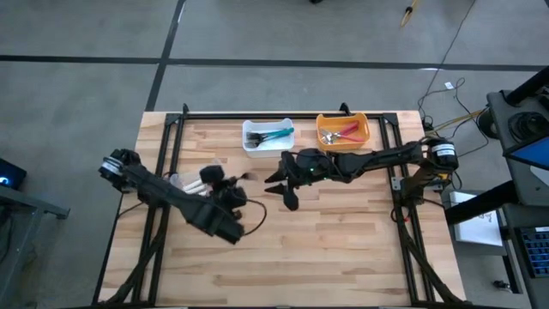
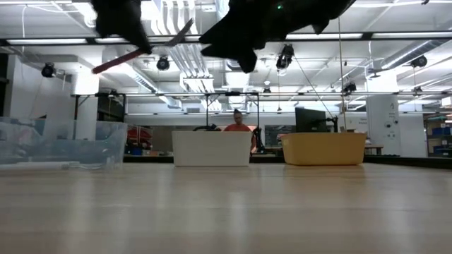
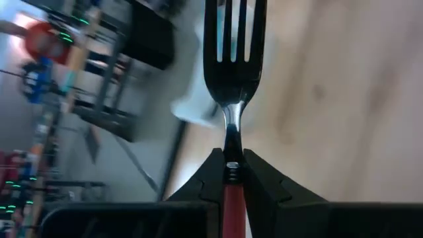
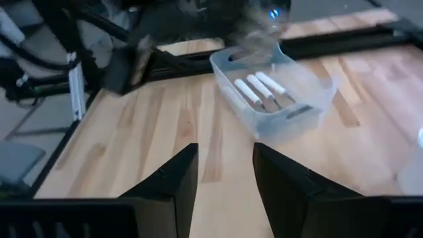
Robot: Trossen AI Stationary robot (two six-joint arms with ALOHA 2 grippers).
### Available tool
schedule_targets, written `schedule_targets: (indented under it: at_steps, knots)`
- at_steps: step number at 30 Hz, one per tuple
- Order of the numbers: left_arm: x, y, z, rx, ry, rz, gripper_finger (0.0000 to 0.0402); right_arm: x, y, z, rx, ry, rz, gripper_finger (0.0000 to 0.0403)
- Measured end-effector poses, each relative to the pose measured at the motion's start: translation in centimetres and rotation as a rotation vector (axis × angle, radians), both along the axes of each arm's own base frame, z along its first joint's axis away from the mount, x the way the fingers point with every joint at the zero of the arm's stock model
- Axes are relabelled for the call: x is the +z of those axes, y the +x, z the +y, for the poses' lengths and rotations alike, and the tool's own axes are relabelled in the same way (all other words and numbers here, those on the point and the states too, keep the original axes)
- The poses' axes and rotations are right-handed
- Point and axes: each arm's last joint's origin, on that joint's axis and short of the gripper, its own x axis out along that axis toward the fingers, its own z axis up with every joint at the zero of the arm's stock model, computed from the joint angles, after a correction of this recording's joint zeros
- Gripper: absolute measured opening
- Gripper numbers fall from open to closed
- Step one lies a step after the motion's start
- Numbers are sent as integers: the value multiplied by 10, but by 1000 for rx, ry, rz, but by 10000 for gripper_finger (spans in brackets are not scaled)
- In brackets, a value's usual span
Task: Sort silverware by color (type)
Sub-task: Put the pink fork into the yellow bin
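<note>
Metal fork with a slim red plastic handle [image 3: 230,106] is hanging above the wooden surface [image 1: 343,249], pinched by the left pincer [image 3: 230,173]. Light, stiff, slippery; mid-handle looks safest. Right pincer [image 4: 225,173] is spreading empty nearby.

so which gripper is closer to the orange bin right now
Right. The right gripper hovers open just in front of the white bin, a short way diagonally from the orange bin. The left gripper, shut on a red-handled fork, is farther off toward the table's left.
</note>
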Motion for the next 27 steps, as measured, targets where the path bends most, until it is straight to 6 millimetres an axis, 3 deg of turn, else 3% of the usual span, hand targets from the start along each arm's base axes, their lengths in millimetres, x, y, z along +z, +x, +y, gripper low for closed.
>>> schedule_targets:
  at_steps: [8,13,21,27]
  knots:
    - [44,39,37,-50,111,-13,15,33,-49,-3,-131,-184,9,136]
    - [54,65,64,-85,113,-66,15,37,-83,-2,-210,-239,-32,137]
    - [34,97,96,-143,59,-388,15,15,-117,-6,-365,-260,-99,137]
    - [13,100,108,-119,73,-646,15,0,-125,-9,-489,-349,-185,137]
